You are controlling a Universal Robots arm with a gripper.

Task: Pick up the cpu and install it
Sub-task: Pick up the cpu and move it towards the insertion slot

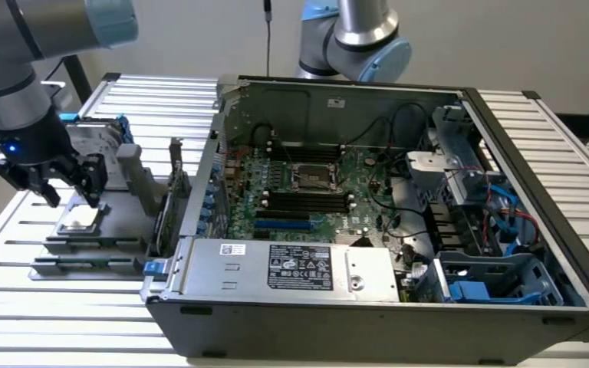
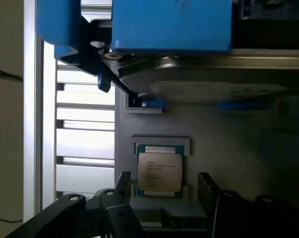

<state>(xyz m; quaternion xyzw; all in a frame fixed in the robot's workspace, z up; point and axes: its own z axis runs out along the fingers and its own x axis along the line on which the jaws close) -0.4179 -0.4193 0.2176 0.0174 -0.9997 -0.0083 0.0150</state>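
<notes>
The cpu (image 1: 80, 223) (image 2: 159, 172), a small square chip with a dull silver top, lies flat in a pocket of the grey holder (image 1: 90, 245) on the exterior view's left. My gripper (image 1: 74, 201) (image 2: 164, 186) hangs just above it, open, with one black finger (image 2: 122, 184) on each side of the chip and no contact showing. The green motherboard (image 1: 305, 192) lies inside the open computer case, and its square cpu socket (image 1: 313, 178) sits near the middle with nothing in it.
An upright silver drive with blue brackets (image 1: 95, 142) (image 2: 199, 74) stands just behind the cpu on the holder. The black computer case (image 1: 376, 307) takes up the centre and right. A second arm (image 1: 361, 38) rises behind the case. Everything rests on a slatted metal table (image 1: 70, 322).
</notes>
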